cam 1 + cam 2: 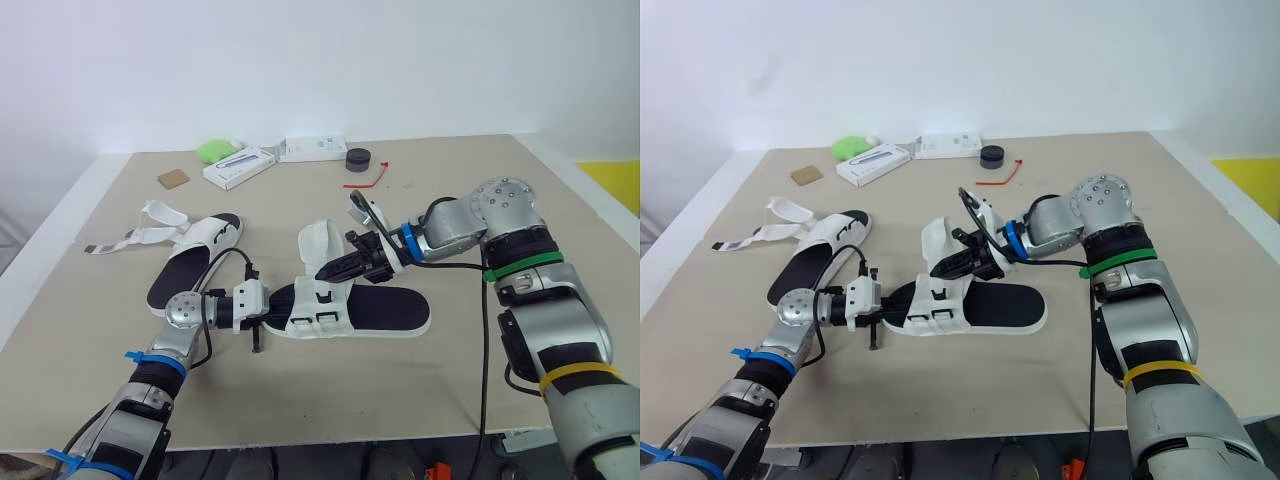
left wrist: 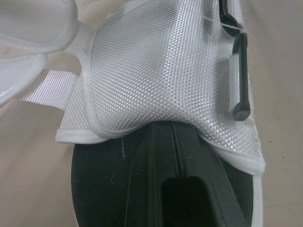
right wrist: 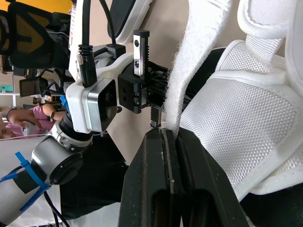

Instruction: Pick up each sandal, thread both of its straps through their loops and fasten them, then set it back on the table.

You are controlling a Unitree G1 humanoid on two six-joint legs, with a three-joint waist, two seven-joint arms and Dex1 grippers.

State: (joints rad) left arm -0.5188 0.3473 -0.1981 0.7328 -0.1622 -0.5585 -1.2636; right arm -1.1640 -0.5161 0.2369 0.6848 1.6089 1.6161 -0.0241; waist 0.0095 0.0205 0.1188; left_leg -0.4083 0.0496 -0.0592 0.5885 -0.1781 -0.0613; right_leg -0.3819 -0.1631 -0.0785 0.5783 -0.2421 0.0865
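Note:
A white-strapped sandal with a black footbed (image 1: 385,310) lies mid-table, toe pointing left. My right gripper (image 1: 323,272) comes in from the right and is shut on one of its white straps (image 3: 182,80), which is lifted above the mesh upper (image 3: 236,118). My left gripper (image 1: 272,318) is at the toe end. Its fingers (image 2: 173,184) are shut together and lie flat on the footbed, with their tips hidden under the mesh upper (image 2: 156,66). A second sandal (image 1: 195,255) lies to the left, its long straps (image 1: 140,235) loose on the table.
Along the far edge are a green object (image 1: 215,150), two white boxes (image 1: 240,165) (image 1: 313,148), a black round item (image 1: 358,158), a red tie (image 1: 368,180) and a brown square (image 1: 173,178). A person in pink (image 3: 19,118) is visible beyond the table.

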